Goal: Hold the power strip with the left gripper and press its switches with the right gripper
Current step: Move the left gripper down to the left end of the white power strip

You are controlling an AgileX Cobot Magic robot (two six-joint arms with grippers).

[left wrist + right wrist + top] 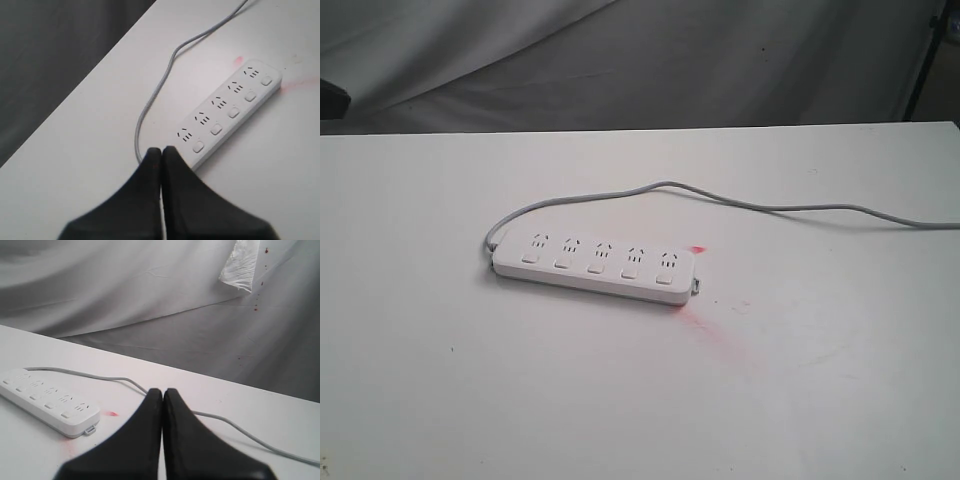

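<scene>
Grey draped cloth (620, 60) hangs behind a broad white tabletop (440, 400), which bears only the task's thing. The long flat white plastic power strip (612, 258) lies near the table's middle, face up. I judge that suits the job, since its sockets and buttons can be reached from above. Its thin grey cord (770, 208) leaves one end and loops round the far side, off toward the table's right edge, so the near long side stays free for a hold. A faint red glow (698, 250) tints the table by the strip's other end.

My left gripper (161, 150), a black two-fingered claw, has its fingers pressed together on nothing. From its wrist the cord end of the strip looks just beside the tips, not touching. My right gripper (163, 391) is likewise pressed together and empty, with the strip's glowing end well apart from it. Only the tip of my left claw shows in the exterior view, at the left edge, so both stand clear.

The five small white rounded switches (595, 268) sit in a row, one below each socket, unpressed by me so far.
</scene>
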